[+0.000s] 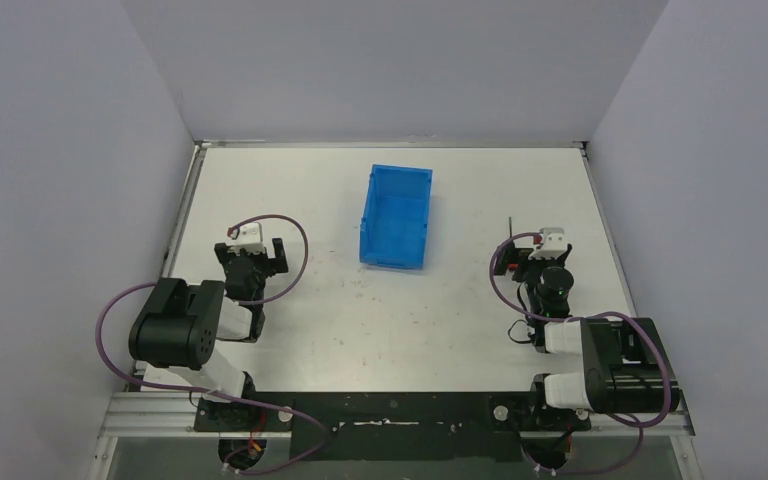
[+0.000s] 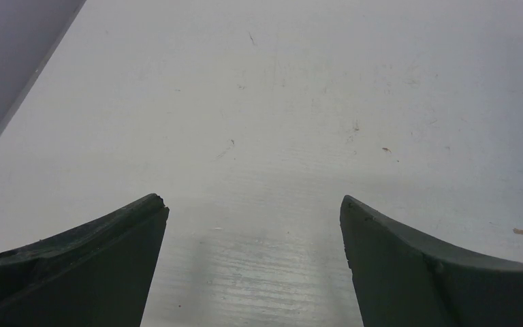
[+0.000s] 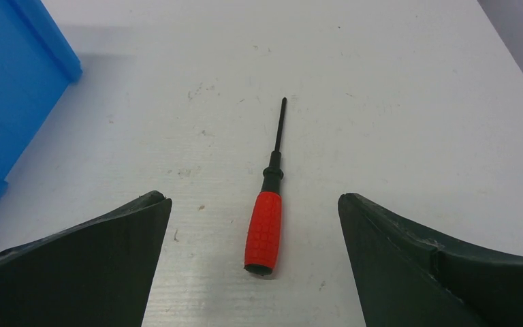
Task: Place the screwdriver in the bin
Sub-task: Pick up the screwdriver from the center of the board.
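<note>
1. The white table (image 1: 410,330) carries everything, with grey walls on three sides.
2. The blue bin (image 1: 397,216) stands upright on the table, in the middle of the far half, between the two arms and well apart from both. In the right wrist view, one of its corners (image 3: 7,88) shows at the left edge.
3. The left gripper (image 2: 252,204) hangs low over bare table on the left side. Its jaws are spread wide and hold nothing.
4. The right gripper (image 3: 252,199) hangs low over the table on the right side, to the right of the bin. Its jaws are also spread wide.
5. The screwdriver (image 3: 270,185) lies flat on the table between the right gripper's fingers, touching neither. Its red handle is nearest the wrist and its thin dark shaft points away, towards the far edge. It is outside the bin, off to the bin's right.
</note>
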Motion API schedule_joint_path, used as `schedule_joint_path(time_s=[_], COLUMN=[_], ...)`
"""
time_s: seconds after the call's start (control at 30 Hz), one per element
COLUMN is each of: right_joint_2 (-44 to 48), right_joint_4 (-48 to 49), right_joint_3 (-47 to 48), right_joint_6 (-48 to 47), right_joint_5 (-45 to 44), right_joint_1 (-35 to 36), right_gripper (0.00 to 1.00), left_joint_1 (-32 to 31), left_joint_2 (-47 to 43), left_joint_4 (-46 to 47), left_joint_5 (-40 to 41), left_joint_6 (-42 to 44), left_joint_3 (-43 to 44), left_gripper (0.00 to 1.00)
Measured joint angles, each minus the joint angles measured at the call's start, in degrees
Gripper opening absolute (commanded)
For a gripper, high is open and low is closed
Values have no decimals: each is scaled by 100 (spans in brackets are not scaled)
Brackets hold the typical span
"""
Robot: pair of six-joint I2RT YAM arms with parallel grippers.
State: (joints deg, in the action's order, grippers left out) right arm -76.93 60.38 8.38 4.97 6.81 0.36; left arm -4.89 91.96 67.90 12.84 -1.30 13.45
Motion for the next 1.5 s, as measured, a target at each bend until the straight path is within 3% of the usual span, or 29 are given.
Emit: schedule_joint_path(time_s=[0.83,1.2,1.5], right_joint_2=[-4,1226,1403], right_joint_4=[-426,-2649,-4881], right_joint_3=[243,1513,3578], right_joint_6=[-109,-146,-114], right_joint_5=[160,149,133], right_joint_1=[13,48,48], right_gripper=[100,100,100], left_joint_1=[0,0,0], left_joint_2=[0,0,0], left_joint_4=[-2,0,0], left_joint_5=[0,0,2], left_joint_6=[0,0,0], left_joint_3=[0,0,0], left_gripper=[97,97,97])
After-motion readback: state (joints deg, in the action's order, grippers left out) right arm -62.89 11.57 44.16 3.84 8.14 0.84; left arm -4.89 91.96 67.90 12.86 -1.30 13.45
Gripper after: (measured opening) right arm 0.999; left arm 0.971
